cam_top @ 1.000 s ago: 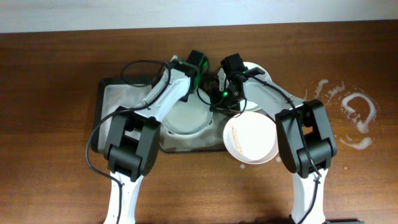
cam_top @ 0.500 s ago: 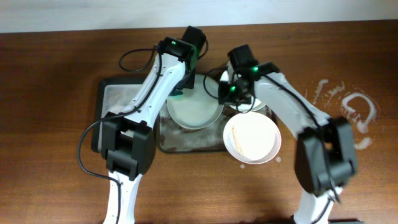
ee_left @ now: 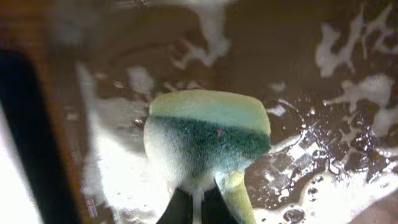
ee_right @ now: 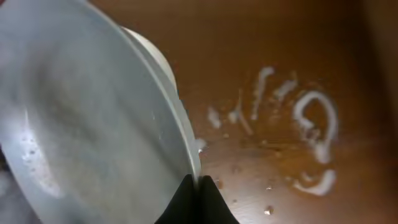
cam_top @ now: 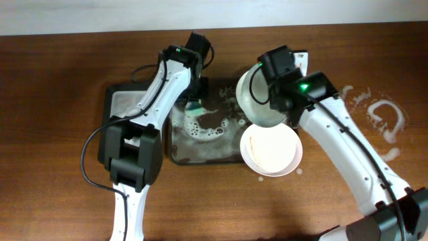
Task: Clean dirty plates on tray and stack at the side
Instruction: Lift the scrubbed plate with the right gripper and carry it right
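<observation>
- Overhead: right gripper (ee_right: pixel 197 186) clenched on the rim of 1 tilted plate (cam_top: pixel 257 100), partly over an orange-smeared plate (cam_top: pixel 271 148).
- Left gripper (ee_left: pixel 199 194) grasps green sponge (ee_left: pixel 208 134) above foamy tray (cam_top: pixel 200 148).

Tray (cam_top: pixel 200 150) foamy; tilted plate (cam_top: pixel 255 100) over smeared plate (cam_top: pixel 271 150).
</observation>
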`<state>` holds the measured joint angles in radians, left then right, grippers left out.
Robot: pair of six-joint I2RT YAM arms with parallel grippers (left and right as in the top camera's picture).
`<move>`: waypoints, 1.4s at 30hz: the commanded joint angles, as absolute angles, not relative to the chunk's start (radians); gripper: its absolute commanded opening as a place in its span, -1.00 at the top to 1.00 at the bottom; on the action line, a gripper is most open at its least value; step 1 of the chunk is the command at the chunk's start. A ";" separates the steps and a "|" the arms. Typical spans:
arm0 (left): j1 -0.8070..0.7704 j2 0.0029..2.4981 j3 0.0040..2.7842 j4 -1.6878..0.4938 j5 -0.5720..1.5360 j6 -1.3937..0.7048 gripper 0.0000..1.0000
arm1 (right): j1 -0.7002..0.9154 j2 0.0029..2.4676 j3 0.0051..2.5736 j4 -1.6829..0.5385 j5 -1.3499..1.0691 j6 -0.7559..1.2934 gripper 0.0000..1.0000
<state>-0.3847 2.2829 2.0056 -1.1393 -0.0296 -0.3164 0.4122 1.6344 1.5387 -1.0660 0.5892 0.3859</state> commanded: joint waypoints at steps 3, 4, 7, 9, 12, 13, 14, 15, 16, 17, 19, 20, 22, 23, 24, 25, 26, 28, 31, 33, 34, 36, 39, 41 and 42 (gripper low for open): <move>-0.378 2.297 1.829 -0.999 0.168 -0.329 0.99 | 0.600 1.611 1.541 -1.067 1.011 0.484 0.92; -0.379 2.297 1.810 -0.978 0.189 -0.329 0.99 | 0.630 1.611 1.541 -1.066 1.083 0.512 0.92; -0.379 2.297 1.773 -0.933 0.215 -0.329 0.99 | 0.669 1.611 1.541 -1.052 1.205 0.542 0.92; -0.379 2.297 1.768 -0.928 0.214 -0.329 0.99 | 0.669 1.611 1.541 -1.042 1.241 0.565 0.92; -0.379 2.297 1.767 -0.928 0.214 -0.329 0.99 | 0.669 1.611 1.541 -1.023 1.259 0.566 0.92; -0.379 2.297 1.766 -0.929 0.214 -0.329 0.99 | 0.669 1.611 1.541 -1.015 1.267 0.566 0.92; -0.379 2.297 1.766 -0.929 0.214 -0.329 0.99 | 0.669 1.611 1.541 -1.006 1.273 0.565 0.92; -0.379 2.297 1.766 -0.931 0.214 -0.329 0.99 | 0.669 1.611 1.541 -0.991 1.273 0.554 0.92; -0.379 2.297 1.766 -0.931 0.213 -0.329 0.99 | 0.669 1.611 1.541 -0.981 1.272 0.554 0.92; -0.379 2.297 1.766 -0.931 0.213 -0.329 0.99 | 0.667 1.612 1.541 -0.966 1.272 0.554 0.92; -0.379 2.297 1.766 -0.931 0.213 -0.329 0.99 | 0.667 1.616 1.541 -0.924 1.273 0.501 0.92; -0.382 2.297 1.766 -0.931 0.209 -0.329 0.99 | 0.667 1.625 1.541 -0.863 1.272 0.419 0.92; -0.389 2.297 1.765 -0.931 0.190 -0.329 0.99 | 0.666 1.642 1.541 -0.761 1.272 0.280 0.92; -0.392 2.297 1.765 -0.931 0.186 -0.329 0.99 | 0.666 1.651 1.541 -0.733 1.272 0.241 0.92; -0.392 2.297 1.765 -0.931 0.186 -0.329 0.99 | 0.666 1.658 1.541 -0.720 1.273 0.232 0.92; -0.392 2.297 1.765 -0.931 0.186 -0.329 0.99 | 0.667 1.660 1.541 -0.729 1.273 0.232 0.92; -0.393 2.298 1.765 -0.931 0.186 -0.329 0.99 | 0.667 1.660 1.541 -0.738 1.274 0.232 0.92; -0.392 2.299 1.765 -0.932 0.174 -0.329 0.99 | 0.669 1.660 1.541 -0.778 1.307 0.233 0.92; -0.392 2.300 1.765 -0.931 0.160 -0.329 0.99 | 0.689 1.647 1.541 -1.038 1.340 0.444 0.92; -0.392 2.304 1.765 -0.931 0.160 -0.329 0.99 | 0.712 1.622 1.541 -1.310 1.288 0.762 0.92; -0.393 2.307 1.765 -0.931 0.160 -0.329 0.99 | 0.720 1.613 1.541 -1.411 1.259 0.886 0.92; -0.392 2.316 1.765 -0.931 0.160 -0.329 0.99 | 0.726 1.607 1.541 -1.598 1.225 1.086 0.92; -0.392 2.332 1.765 -0.928 0.161 -0.329 0.99 | 0.727 1.605 1.541 -1.651 1.206 1.120 0.92; -0.392 2.340 1.765 -0.928 0.161 -0.329 0.99 | 0.727 1.605 1.541 -1.664 1.187 1.120 0.92; -0.393 2.341 1.765 -0.928 0.160 -0.329 0.99 | 0.727 1.605 1.541 -1.679 1.177 1.120 0.92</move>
<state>-0.3824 2.2833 1.7924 -0.9260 0.1646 -0.3187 0.7208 1.6257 1.5364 -1.6569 1.1954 1.0531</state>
